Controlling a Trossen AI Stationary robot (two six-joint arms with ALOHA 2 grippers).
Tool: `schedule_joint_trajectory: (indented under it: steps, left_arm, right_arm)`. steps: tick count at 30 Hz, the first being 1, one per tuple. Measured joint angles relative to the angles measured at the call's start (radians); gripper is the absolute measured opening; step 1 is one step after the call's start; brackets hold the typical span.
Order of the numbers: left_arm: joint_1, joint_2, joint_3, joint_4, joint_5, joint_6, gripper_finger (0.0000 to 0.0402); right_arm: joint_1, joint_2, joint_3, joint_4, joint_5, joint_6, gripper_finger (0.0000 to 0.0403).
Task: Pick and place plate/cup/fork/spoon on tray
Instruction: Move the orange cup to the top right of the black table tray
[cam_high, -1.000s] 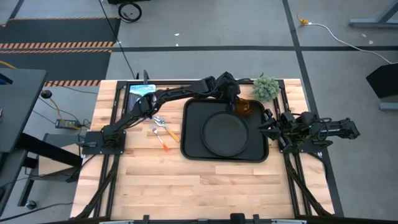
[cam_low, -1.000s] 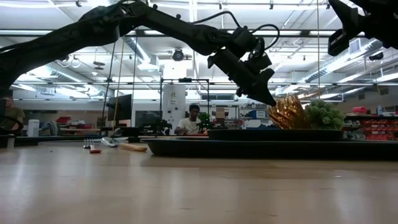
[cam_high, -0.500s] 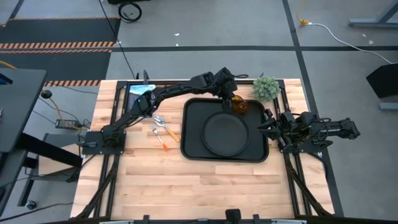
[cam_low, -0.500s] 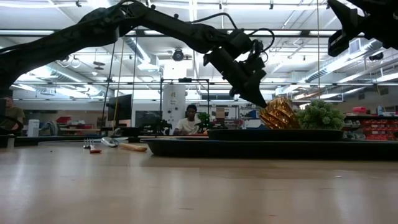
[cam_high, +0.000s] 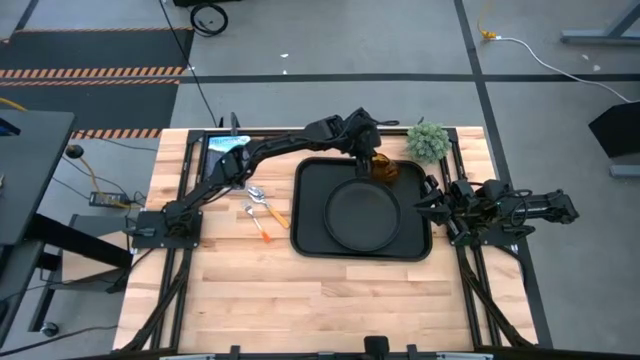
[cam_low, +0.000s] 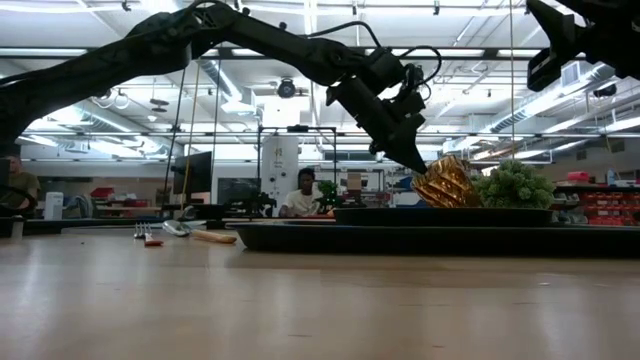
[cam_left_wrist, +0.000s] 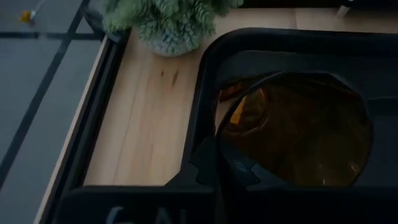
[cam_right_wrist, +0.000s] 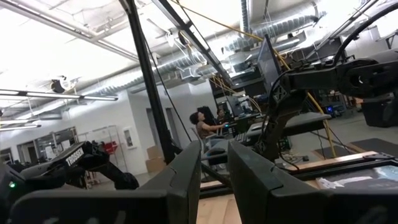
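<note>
My left gripper (cam_high: 372, 158) reaches over the far right corner of the black tray (cam_high: 308, 238) and is shut on the amber cup (cam_high: 386, 167), which also shows in the low view (cam_low: 447, 182). The round black plate (cam_high: 360, 212) lies flat in the tray. The spoon (cam_high: 262, 198) and the fork (cam_high: 258, 222), both with orange handles, lie on the wood left of the tray. My right gripper (cam_high: 428, 208) waits slightly open at the tray's right edge. My left gripper holds the cup by its wall at the rim (cam_left_wrist: 231, 134), seemingly one finger inside and one outside. The fingers (cam_low: 412, 158) slant down from above toward the table's right. The cup is tilted, mouth toward the gripper. The plate's rim hides whether its base touches the tray.
A small green plant (cam_high: 427, 140) stands just beyond the tray's far right corner, close to the cup. A blue-printed item (cam_high: 228, 148) lies at the far left. Bare wood stretches along the table's near side (cam_high: 320, 300). A person sits in the room behind (cam_low: 303, 192).
My left gripper has carried the cup a little toward the table's left and far edge, over the tray's far right corner. The cup stays tilted in the hold. In the last half second it has nearly stopped.
</note>
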Motion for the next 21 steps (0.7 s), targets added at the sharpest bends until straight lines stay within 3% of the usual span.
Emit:
schedule_joint_trajectory:
  steps: [9, 21]
  left_arm:
    - [-0.014, 0.000, 0.000, 0.087, 0.006, 0.043, 0.0004]
    - [-0.011, -0.060, 0.002, 0.010, 0.004, 0.058, 0.0004]
  right_arm:
    - [0.000, 0.000, 0.000, 0.006, 0.000, -0.002, 0.0088]
    - [0.000, 0.000, 0.000, 0.017, 0.000, -0.002, 0.0088]
